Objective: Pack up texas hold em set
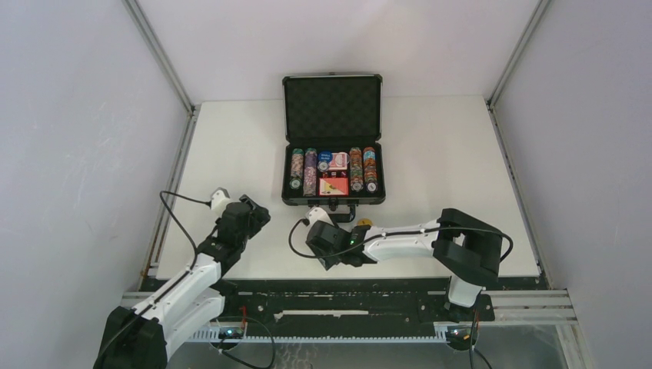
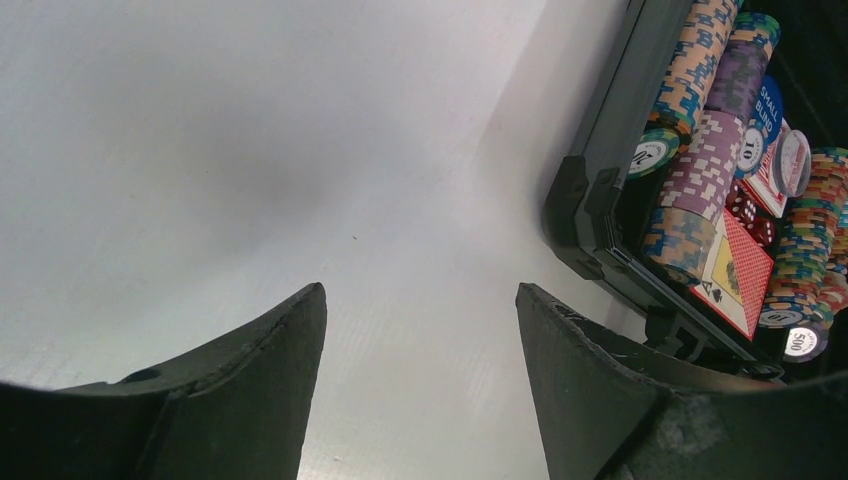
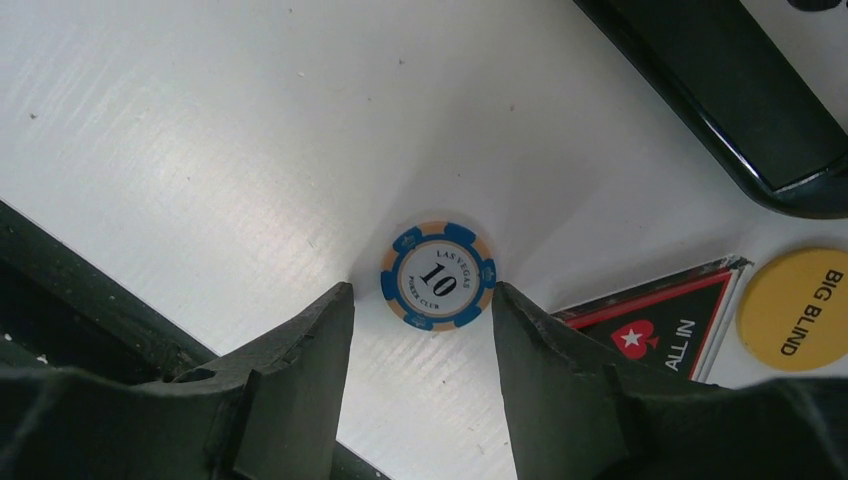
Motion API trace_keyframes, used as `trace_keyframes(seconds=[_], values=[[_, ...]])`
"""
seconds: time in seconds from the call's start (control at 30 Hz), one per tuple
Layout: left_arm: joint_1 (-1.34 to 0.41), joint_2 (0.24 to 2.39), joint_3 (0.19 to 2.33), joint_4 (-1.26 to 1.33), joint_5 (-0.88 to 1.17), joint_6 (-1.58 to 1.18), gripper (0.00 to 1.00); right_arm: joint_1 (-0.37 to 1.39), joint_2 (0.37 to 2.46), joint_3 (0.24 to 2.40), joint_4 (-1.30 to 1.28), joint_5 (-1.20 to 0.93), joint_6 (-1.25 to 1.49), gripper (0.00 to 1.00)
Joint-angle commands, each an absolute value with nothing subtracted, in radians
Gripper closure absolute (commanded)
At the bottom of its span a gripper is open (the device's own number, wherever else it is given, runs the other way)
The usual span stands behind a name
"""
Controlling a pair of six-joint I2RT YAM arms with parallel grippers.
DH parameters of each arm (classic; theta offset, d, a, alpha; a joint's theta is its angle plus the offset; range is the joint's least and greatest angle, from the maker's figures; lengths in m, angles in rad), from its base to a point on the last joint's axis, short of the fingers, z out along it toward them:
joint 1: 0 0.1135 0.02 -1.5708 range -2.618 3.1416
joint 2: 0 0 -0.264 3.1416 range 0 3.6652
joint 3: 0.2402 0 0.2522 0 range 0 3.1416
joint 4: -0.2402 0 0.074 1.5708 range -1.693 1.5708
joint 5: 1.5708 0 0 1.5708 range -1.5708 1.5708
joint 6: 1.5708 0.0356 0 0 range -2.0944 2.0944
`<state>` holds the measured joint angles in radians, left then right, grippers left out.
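The black case [image 1: 332, 198] lies open mid-table, its foam-lined lid [image 1: 332, 108] upright. Rows of multicoloured chips [image 2: 700, 150], red dice [image 2: 745, 205] and a red card box [image 2: 745, 275] fill it. A loose blue-and-orange "10" chip [image 3: 438, 275] lies flat on the table in front of the case. My right gripper [image 3: 420, 292] stands open over it, one fingertip on each side, with small gaps. A black "ALL IN" button [image 3: 665, 325] and a yellow "BIG BLIND" button [image 3: 795, 308] lie just right of it. My left gripper [image 2: 420, 290] hangs open and empty, left of the case's corner.
The case's front edge [image 3: 740, 90] runs close behind the loose chip. The table's dark near edge [image 3: 90, 290] lies close to my right fingers. In the top view the right wrist [image 1: 332, 244] hides the chip; the yellow button [image 1: 363, 223] shows beside it.
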<state>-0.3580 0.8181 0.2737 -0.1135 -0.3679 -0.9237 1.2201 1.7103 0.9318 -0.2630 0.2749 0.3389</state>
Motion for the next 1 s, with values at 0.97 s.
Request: trace_keyframes(seconds=[0.97], values=[[-0.364, 0.835, 0.283, -0.067, -0.354, -0.902, 0.25, 1.232, 1.735, 0.956, -0.248, 0.306, 0.347, 0.52]])
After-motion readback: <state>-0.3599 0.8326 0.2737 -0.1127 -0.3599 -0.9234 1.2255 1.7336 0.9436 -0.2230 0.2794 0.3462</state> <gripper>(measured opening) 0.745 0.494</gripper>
